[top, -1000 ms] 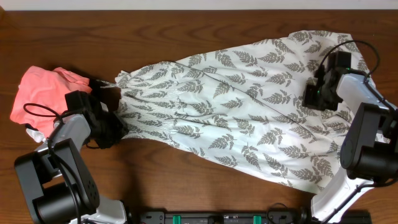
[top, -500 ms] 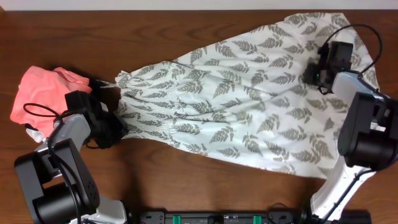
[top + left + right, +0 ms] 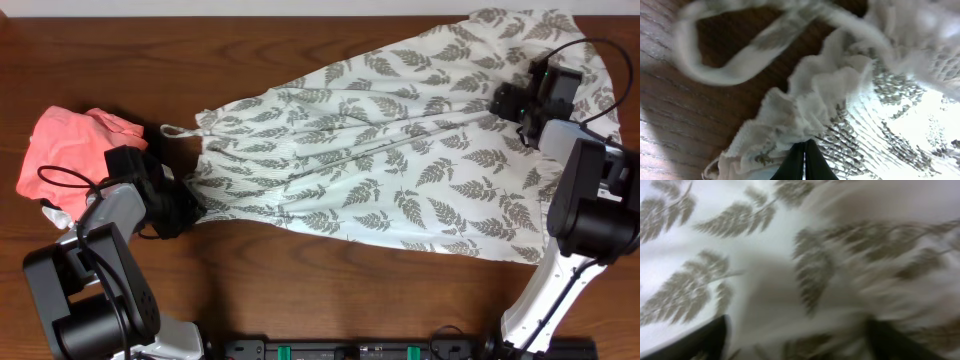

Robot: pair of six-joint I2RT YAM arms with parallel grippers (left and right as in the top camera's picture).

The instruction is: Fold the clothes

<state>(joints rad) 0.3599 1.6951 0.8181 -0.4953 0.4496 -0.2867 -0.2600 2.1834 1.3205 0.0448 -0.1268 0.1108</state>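
Here the clothes [image 3: 380,150] sprawl across the table [image 3: 300,290].

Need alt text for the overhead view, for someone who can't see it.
A white dress printed with grey fern leaves lies spread across a wooden table, narrow strap end left, wide hem upper right. The left gripper is shut on its strap end, near a crumpled pink garment; the right gripper hangs open above the hem.
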